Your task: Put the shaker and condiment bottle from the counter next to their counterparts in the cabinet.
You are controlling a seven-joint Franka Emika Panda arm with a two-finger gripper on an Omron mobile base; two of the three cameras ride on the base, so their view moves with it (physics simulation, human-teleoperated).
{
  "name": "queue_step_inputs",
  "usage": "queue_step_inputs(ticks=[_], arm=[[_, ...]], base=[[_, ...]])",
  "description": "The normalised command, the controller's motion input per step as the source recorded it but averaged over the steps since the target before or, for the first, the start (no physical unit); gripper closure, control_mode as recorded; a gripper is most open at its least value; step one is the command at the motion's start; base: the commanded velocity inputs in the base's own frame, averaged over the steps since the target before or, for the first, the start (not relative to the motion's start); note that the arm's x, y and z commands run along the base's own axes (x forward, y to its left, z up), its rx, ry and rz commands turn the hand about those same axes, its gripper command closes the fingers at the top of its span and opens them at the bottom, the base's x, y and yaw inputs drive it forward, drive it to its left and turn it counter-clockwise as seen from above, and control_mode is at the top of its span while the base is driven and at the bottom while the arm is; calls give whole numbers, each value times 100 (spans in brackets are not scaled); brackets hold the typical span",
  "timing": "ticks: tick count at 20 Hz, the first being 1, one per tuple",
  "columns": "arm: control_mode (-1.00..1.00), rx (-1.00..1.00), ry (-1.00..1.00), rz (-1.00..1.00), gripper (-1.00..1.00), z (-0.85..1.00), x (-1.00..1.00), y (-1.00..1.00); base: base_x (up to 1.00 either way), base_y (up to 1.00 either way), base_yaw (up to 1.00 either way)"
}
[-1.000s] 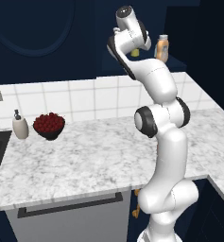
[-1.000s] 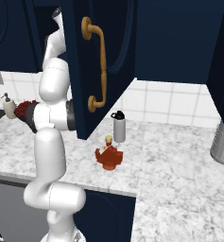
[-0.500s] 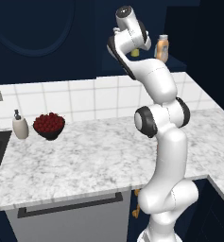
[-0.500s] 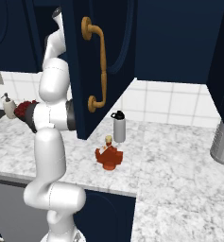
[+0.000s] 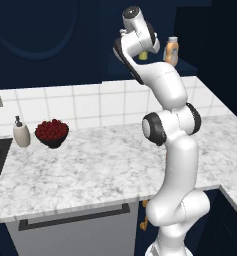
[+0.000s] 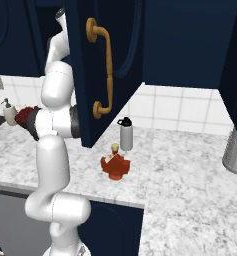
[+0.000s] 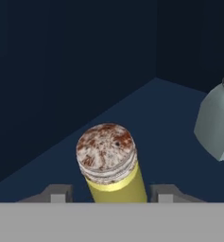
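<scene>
No brand, label or writing can be read on anything here. The shaker (image 7: pixel 112 165) is a small yellow cylinder with a mottled, rust-speckled silvery cap (the speckling shows clearly from the hand view). It stands on the dark shelf board of the navy cabinet (image 7: pixel 61 71), between the two fingertips (image 7: pixel 56 194) of the gripper (image 7: pixel 111 194). The fingertips stand a little apart from the shaker's sides, with a small gap on each side, so the fingers look slightly open and not pressing it. From the left base view the shaker (image 5: pixel 143 55) shows as a bit of yellow under the hand, just left of a pale orange bottle (image 5: pixel 171 51) with a grey cap on the same shelf. A pale grey-green object (image 7: pixel 216 120) stands on the shelf to the right in the hand view. On the marbled counter (image 6: pixel 190 170) sits the squat red bottle (image 6: pixel 115 164) with a tan stopper, near a taller grey water bottle (image 6: pixel 126 134) with a black top. Far left on the counter are a bowl of red fruit (image 5: pixel 52 132) and a soap dispenser (image 5: pixel 21 132).
</scene>
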Motion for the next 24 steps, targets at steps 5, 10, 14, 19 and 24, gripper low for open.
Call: queue_step_inputs(ticks=[5, 10, 14, 19, 24], arm=[[-100, 0, -1, 0, -100, 0, -10, -8], [-100, 0, 0, 0, -100, 0, -33, -13], [-100, 0, 0, 0, -100, 0, -25, -4], [-100, 0, 0, 0, -100, 0, -25, 0], [-100, 0, 0, 0, -100, 0, -34, -11]], base=[[0, 0, 0], [0, 0, 0], [0, 0, 0], [0, 0, 0], [0, 0, 0]])
